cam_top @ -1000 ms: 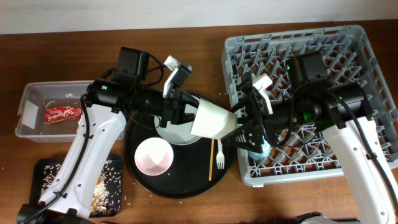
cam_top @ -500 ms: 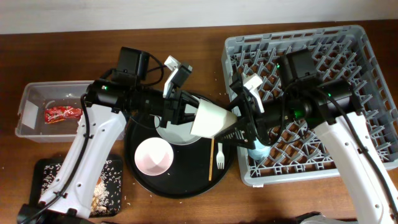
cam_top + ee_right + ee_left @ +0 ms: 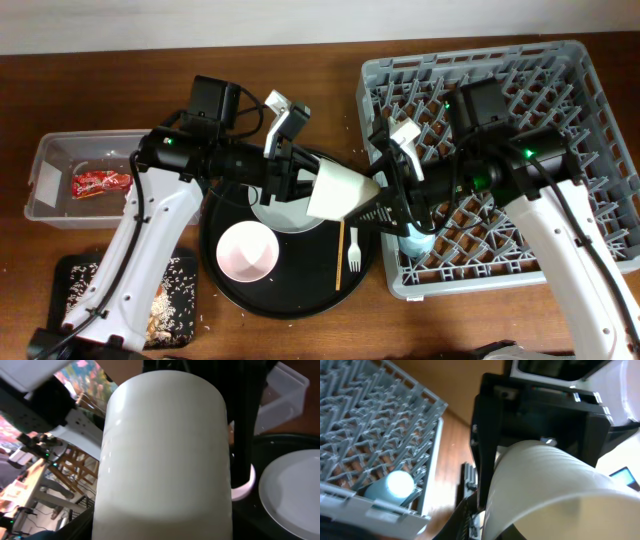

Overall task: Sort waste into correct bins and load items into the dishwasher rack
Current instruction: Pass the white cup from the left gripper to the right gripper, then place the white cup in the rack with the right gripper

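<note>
The cream cup (image 3: 340,192) hangs on its side above the round black tray, between both arms. My left gripper (image 3: 300,180) is shut on its rim end. My right gripper (image 3: 378,200) has its fingers against the sides of the base end; the cup fills the right wrist view (image 3: 165,450). The light blue cup (image 3: 415,240) stands in the grey dishwasher rack (image 3: 560,80) at its front left corner. The pale plate (image 3: 285,215), small pink bowl (image 3: 247,250), white fork (image 3: 354,262) and chopsticks (image 3: 340,258) lie on the round tray.
The round black tray (image 3: 300,300) sits between the arms. The clear tub (image 3: 50,165) at the left holds the red wrapper (image 3: 100,183). The shallow black tray (image 3: 70,280) at the front left holds rice scraps (image 3: 165,300). Rice grains lie scattered around it.
My right gripper stayed at the cup's base and its fingers came in around it. The left arm and the cup stayed still.
</note>
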`<state>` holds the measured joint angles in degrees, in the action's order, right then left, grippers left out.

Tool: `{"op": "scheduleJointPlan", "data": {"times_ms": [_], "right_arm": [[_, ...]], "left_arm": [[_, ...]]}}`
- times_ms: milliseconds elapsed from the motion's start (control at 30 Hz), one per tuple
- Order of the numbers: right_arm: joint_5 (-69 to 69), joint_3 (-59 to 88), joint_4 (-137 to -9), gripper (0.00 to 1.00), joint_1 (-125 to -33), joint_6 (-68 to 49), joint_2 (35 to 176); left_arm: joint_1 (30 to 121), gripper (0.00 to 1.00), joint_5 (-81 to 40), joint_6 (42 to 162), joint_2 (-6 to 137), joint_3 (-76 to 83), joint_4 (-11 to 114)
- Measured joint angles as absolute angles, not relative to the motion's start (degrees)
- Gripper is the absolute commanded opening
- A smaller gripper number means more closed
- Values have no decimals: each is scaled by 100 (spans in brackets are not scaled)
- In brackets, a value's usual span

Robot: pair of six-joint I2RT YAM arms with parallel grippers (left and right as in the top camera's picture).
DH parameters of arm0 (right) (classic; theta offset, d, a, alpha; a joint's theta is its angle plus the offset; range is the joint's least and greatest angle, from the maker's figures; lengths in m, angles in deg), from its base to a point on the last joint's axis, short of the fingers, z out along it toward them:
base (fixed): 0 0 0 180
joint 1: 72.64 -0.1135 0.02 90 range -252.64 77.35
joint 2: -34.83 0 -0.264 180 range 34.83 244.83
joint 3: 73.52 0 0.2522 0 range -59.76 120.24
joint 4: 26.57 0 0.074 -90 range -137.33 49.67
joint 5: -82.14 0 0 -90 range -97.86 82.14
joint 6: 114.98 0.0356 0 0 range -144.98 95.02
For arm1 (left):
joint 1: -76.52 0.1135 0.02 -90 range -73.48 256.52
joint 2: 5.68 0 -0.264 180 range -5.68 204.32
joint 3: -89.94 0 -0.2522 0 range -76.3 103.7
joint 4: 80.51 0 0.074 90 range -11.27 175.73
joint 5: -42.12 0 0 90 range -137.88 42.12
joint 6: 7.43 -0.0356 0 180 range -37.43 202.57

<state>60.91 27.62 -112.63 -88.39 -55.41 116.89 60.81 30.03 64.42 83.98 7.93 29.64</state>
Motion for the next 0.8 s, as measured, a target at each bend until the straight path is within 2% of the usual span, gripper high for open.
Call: {"op": "scheduleJointPlan", "data": {"times_ms": [300, 433, 633, 800], "right_arm": [[4546, 2762, -10998, 60, -8839, -4713, 11724], [3709, 2762, -10943, 56, -8839, -4110, 11724], [1613, 2762, -11107, 56, -8839, -2888, 11724], [-155, 2762, -11514, 56, -8839, -2324, 11724]], "left_arm": [[6073, 13, 1064, 7102, 8398, 793, 2961], [6073, 13, 367, 7515, 8398, 793, 2959], [6073, 14, -1131, 8355, 8398, 793, 2754], [6073, 14, -1520, 8567, 8398, 793, 2697]]}}
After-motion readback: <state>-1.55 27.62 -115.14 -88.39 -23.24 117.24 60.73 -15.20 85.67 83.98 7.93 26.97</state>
